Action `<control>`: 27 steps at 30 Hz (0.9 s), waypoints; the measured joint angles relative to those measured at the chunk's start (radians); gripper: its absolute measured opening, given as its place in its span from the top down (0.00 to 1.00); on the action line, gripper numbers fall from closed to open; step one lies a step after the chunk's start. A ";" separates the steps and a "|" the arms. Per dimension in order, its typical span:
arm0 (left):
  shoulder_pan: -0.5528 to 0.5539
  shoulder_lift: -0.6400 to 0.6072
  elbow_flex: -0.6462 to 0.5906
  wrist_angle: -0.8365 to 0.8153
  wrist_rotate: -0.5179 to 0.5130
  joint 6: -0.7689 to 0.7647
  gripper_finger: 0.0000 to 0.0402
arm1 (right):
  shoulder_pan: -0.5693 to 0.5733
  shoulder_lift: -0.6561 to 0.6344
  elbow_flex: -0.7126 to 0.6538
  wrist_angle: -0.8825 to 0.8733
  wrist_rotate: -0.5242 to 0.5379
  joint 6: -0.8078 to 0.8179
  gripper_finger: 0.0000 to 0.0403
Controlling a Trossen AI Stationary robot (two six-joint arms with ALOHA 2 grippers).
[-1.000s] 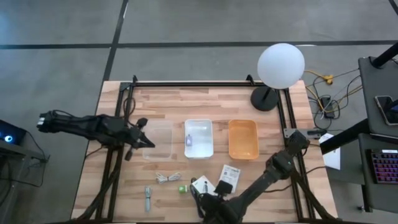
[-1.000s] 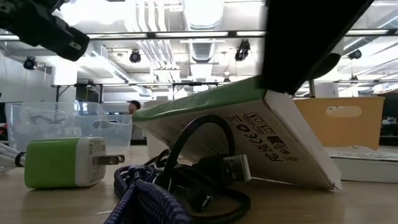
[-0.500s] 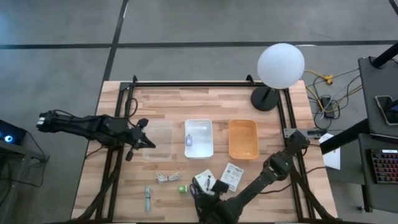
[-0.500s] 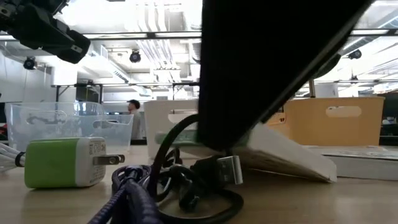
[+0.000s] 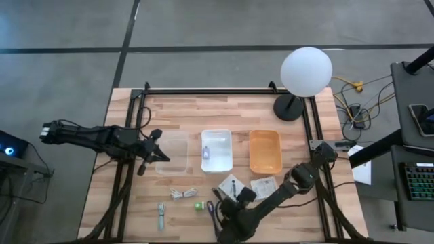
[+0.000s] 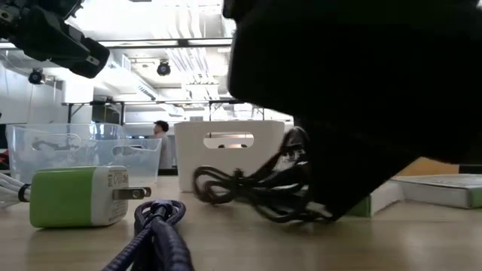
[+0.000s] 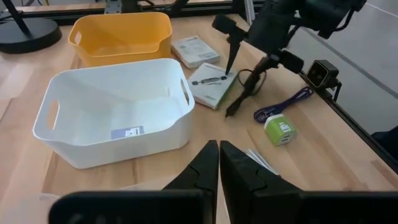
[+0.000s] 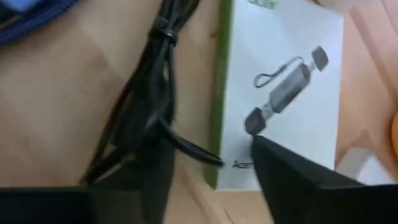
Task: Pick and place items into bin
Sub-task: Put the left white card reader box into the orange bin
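Over black cable (image 8: 146, 118): right gripper (image 8: 205, 165).

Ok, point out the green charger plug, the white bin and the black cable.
green charger plug (image 6: 71, 196): low view, middle of its green body.
white bin (image 7: 115, 118): left wrist view, its inner wall.
black cable (image 8: 146, 102): right wrist view, middle of the bundled strands.

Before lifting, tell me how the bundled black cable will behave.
The bundled black cable is probably floppy: its thin loops lie slack. Likely light, and loose ends may trail against the flat white box beside it.
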 joint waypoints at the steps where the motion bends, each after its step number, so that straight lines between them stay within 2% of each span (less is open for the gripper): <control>1: 0.000 0.005 0.000 0.006 0.000 -0.016 1.00 | -0.001 -0.004 0.000 -0.005 -0.010 0.022 0.62; 4: 0.000 0.022 0.000 0.027 0.000 -0.037 1.00 | -0.004 -0.021 0.039 0.007 -0.040 0.075 0.79; 6: 0.000 0.037 0.000 0.052 0.000 -0.044 1.00 | 0.007 -0.046 0.077 0.006 -0.030 0.086 0.87; 9: 0.000 0.064 0.000 0.111 0.001 -0.079 1.00 | 0.026 -0.101 0.131 0.004 0.009 0.129 0.90; 13: 0.000 0.143 0.000 0.167 0.030 -0.206 1.00 | 0.027 -0.173 0.126 -0.033 -0.012 0.317 0.87; 16: -0.001 0.228 0.000 0.202 0.071 -0.227 1.00 | 0.010 -0.222 0.082 -0.076 -0.118 0.468 0.86; 18: -0.002 0.293 0.001 0.232 0.087 -0.231 1.00 | -0.002 -0.245 0.045 -0.057 -0.150 0.516 0.88; 23: -0.024 0.419 0.065 0.289 0.122 -0.267 1.00 | -0.049 -0.308 -0.081 0.107 -0.220 0.448 0.97; 27: -0.095 0.466 0.152 0.261 0.111 -0.311 1.00 | -0.064 -0.402 -0.286 0.307 -0.225 0.399 0.98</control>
